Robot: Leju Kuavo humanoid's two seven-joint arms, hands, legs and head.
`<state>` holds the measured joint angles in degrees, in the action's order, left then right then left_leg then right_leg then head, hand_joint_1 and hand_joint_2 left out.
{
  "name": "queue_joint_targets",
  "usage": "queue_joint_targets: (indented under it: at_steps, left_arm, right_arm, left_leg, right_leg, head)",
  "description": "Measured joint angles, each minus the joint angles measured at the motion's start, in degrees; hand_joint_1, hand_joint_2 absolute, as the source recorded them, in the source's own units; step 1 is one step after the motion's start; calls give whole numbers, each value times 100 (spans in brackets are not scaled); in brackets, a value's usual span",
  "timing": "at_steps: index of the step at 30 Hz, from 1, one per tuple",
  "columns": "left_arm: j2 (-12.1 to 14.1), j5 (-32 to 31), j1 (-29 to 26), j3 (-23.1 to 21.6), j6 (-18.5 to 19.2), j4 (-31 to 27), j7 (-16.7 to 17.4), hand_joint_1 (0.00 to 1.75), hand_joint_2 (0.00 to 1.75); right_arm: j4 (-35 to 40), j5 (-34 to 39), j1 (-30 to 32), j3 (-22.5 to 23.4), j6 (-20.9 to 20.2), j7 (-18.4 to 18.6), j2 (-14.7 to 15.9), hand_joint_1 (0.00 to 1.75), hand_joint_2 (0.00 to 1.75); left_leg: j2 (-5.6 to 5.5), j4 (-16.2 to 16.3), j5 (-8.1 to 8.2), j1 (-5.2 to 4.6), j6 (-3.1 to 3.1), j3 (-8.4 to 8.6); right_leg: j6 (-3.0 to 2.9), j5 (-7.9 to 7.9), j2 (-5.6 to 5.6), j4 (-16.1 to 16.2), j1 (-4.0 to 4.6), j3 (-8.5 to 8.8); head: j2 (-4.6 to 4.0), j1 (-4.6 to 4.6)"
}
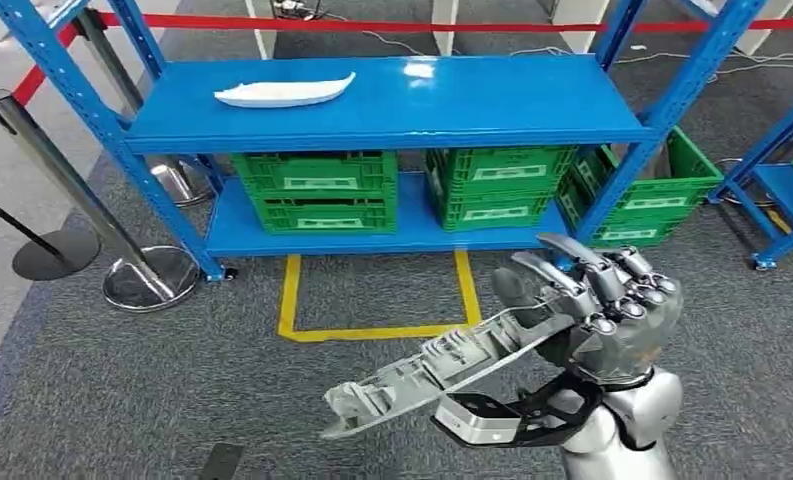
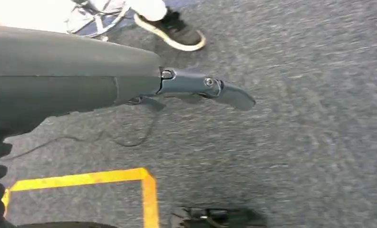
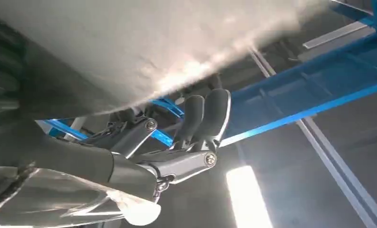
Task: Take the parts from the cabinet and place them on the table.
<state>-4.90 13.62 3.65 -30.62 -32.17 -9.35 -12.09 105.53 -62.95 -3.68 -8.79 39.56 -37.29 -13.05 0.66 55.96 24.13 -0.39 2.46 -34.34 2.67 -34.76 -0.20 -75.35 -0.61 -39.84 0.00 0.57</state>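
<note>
Parts are split: my right hand (image 1: 612, 310) clamps one grey part (image 1: 437, 372) at lower centre of the head view, while a white part (image 1: 284, 92) waits upper left on the blue cabinet (image 1: 532, 105). Left hand (image 2: 196, 88): empty. Table delivery remains.

White labels on the green crates (image 1: 317, 188) are too small to read

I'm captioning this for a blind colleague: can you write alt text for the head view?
The robot's right hand holds a long grey part over grey carpet. Ahead stands a blue rack with a white part on its upper shelf and green crates below.
</note>
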Motion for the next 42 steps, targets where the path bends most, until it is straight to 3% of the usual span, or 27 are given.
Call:
queue_joint_targets:
  at_steps: [2, 3, 5, 8, 9, 11, 13, 14, 15, 16, 18, 19, 20, 23, 24, 25, 26, 28, 30, 31, 33, 34, 35, 36, 39, 41, 42]
  left_arm:
    - [-2, -2, 1, -2, 0, 0, 2, 0, 175]
    - [-7, -2, 2, -2, -2, 0, 2, 0, 175]
    - [-18, 0, -3, -2, -4, 0, 2, 0, 175]
    - [-15, 0, -9, -4, -4, 0, 2, 0, 175]
    - [-11, 2, -15, -4, -7, 2, 2, 0, 175]
    - [-11, 9, -33, -9, -18, 2, 2, 0, 175]
    - [-11, 9, -34, -15, -17, 2, 2, 0, 175]
    - [-11, 9, -34, -22, -17, 2, 2, 0, 175]
    - [-11, 11, -37, -28, -17, 2, 2, 0, 175]
    - [-11, 11, -37, -31, -17, 2, 2, 0, 175]
    - [-11, 11, -39, -33, -20, 2, 2, 0, 175]
    - [4, 11, -42, -33, -18, 4, 2, 0, 175]
    - [17, 13, -55, -33, -22, 9, 2, 0, 175]
    - [22, 31, -66, -33, -26, 9, 2, 0, 175]
    - [16, 28, -44, -35, -26, 9, 2, 0, 175]
    - [15, 28, -9, -35, -26, 9, 2, 0, 175]
    - [2, 22, -5, -35, -24, 9, 2, 0, 175]
    - [-9, 22, -22, -37, -17, 9, 52, 0, 175]
    - [-7, 22, -38, -37, -17, 9, 90, 0, 175]
    - [-7, 15, -33, -37, -17, 9, 92, 0, 175]
    - [-24, 13, -12, -39, -17, 9, 94, 0, 175]
    - [-28, 13, -9, -39, -17, 9, 96, 0, 175]
    - [-24, 13, -10, -39, -17, 9, 103, 0, 175]
    - [-22, 11, -18, -42, -20, 9, 111, 0, 175]
    - [-22, 2, -14, -44, -20, 9, 129, 0, 175]
    - [-20, -4, 0, -48, -20, 9, 142, 0, 175]
    - [-20, -4, -5, -50, -20, 9, 155, 0, 175]
  right_arm:
    - [0, 7, 7, 0, 0, 0, 0, 175, 175]
    - [0, 37, 3, 0, 0, 0, 0, 175, 175]
    - [2, 170, -3, -4, 0, 0, 0, 175, 175]
    - [-2, 253, 27, -4, 2, 0, 0, 175, 175]
    - [-4, 279, 27, -4, 0, 0, 0, 175, 175]
    - [-15, 420, 29, -9, 0, 0, 0, 175, 175]
    - [-42, 547, 39, -15, 0, 0, 0, 175, 175]
    - [-66, 612, 47, -17, 0, 0, 2, 175, 175]
    - [-92, 671, 56, -20, 0, 0, 4, 175, 175]
    - [-107, 695, 64, -24, 0, 0, 11, 175, 175]
    - [-144, 752, 58, -46, 0, 0, 17, 175, 175]
    - [-168, 771, 56, -61, 2, 0, 20, 175, 175]
    - [-195, 774, 16, -74, 2, 0, 20, 175, 175]
    - [-286, 826, -22, -109, 4, 0, 22, 175, 175]
    - [-304, 826, -32, -109, 4, 0, 24, 175, 175]
    - [-319, 839, -35, -109, 9, 0, 28, 175, 175]
    - [-350, 844, -76, -111, 11, 0, 37, 175, 175]
    - [-406, 872, -115, -114, 11, 0, 42, 175, 175]
    - [-465, 903, -103, -114, 11, 0, 63, 175, 175]
    - [-487, 911, -104, -114, 11, 0, 68, 175, 175]
    - [-509, 920, -109, -114, 11, 0, 70, 175, 175]
    - [-514, 927, -121, -114, 11, 0, 72, 175, 175]
    - [-527, 933, -143, -118, 11, 0, 72, 175, 175]
    - [-533, 946, -154, -129, 11, 0, 72, 175, 175]
    - [-540, 959, -124, -131, 11, 0, 79, 175, 175]
    - [-542, 977, -141, -133, 11, 0, 79, 175, 175]
    - [-546, 977, -139, -140, 11, 0, 76, 175, 175]
  left_leg:
    - [0, 32, -124, -1, -33, -196]
    - [-3, 63, -180, -1, -54, -268]
    - [-15, 175, -245, -39, -113, -361]
    - [-9, 152, -396, -13, -217, -388]
    - [-12, 169, -391, 4, -251, -419]
    - [-27, 623, 189, 24, -332, -542]
    - [-26, 1491, 703, 58, -386, -764]
    - [-26, 1834, 791, 68, -403, -831]
    - [-27, 1880, 731, 81, -410, -765]
    - [-31, 1662, 566, 95, -410, -599]
    - [-132, 747, 113, 101, -365, -49]
    - [-363, 458, 167, 117, -308, 121]
    - [-491, 380, 155, 128, -290, 155]
    - [-328, 329, 171, 79, -258, 123]
    - [-247, 120, 209, 125, -211, 200]
    - [-176, 81, 205, 131, -169, 211]
    - [-147, 50, 189, 126, -132, 204]
    - [-17, 56, 192, 112, -123, 190]
    - [109, 63, 194, 106, -120, 190]
    - [165, 71, 196, 106, -122, 191]
    - [270, 91, 216, 106, -142, 207]
    - [319, 108, 231, 100, -169, 212]
    - [347, 147, 243, 41, -205, 189]
    - [389, 161, 232, 35, -232, 165]
    - [603, 182, 242, 40, -277, 179]
    - [228, 496, 561, 77, -340, 66]
    - [91, 923, 812, 86, -352, -96]
  right_leg:
    - [-15, 487, -1, 447, 0, 451]
    - [-33, 562, -2, 899, 0, 818]
    - [-93, 135, -1, 2023, 16, 1640]
    - [-245, 143, -2, 2008, 51, 1506]
    - [-287, 215, -19, 2029, 5, 1476]
    - [-356, 288, -32, 2027, 6, 1409]
    - [-361, 353, -13, 2020, 10, 1352]
    - [-354, 385, 2, 2004, 10, 1355]
    - [-344, 416, 36, 1984, 8, 1301]
    - [-331, 429, 85, 1961, 7, 1268]
    - [-317, 425, 184, 1909, 7, 1242]
    - [-301, 416, 216, 1895, -20, 1196]
    - [-257, 433, 290, 1857, -9, 1127]
    - [-134, 512, 457, 1877, -71, 1042]
    - [-101, 478, 472, 1861, -44, 1010]
    - [-89, 392, 298, 1769, -48, 892]
    - [-78, 204, 161, 1447, -46, 725]
    - [-29, -157, 81, 488, -53, 252]
    - [-4, -163, 63, 66, -53, -5]
    - [-3, 39, 48, 254, -53, 67]
    - [-24, 615, -93, 1247, -53, 528]
    - [-27, 710, -322, 1693, -44, 722]
    - [-39, 657, -506, 1797, 38, 808]
    - [-117, 658, -428, 1782, 24, 777]
    - [-213, 712, -215, 1779, 20, 711]
    - [-286, 758, -107, 1787, -10, 693]
    - [-307, 771, -53, 1787, -10, 679]
  head:
    - [0, 0]
    - [0, -5]
    - [0, -11]
    - [0, -9]
    - [0, -22]
    - [0, 37]
    - [0, 33]
    - [0, 35]
    - [0, 35]
    - [0, 37]
    - [0, 39]
    - [0, 22]
    - [0, 15]
    - [0, 44]
    - [0, 44]
    - [0, 30]
    - [0, -29]
    - [0, -35]
    - [0, -35]
    - [0, -42]
    - [0, -42]
    - [0, -39]
    - [0, -53]
    - [0, -48]
    - [0, -46]
    - [0, -24]
    - [0, -20]
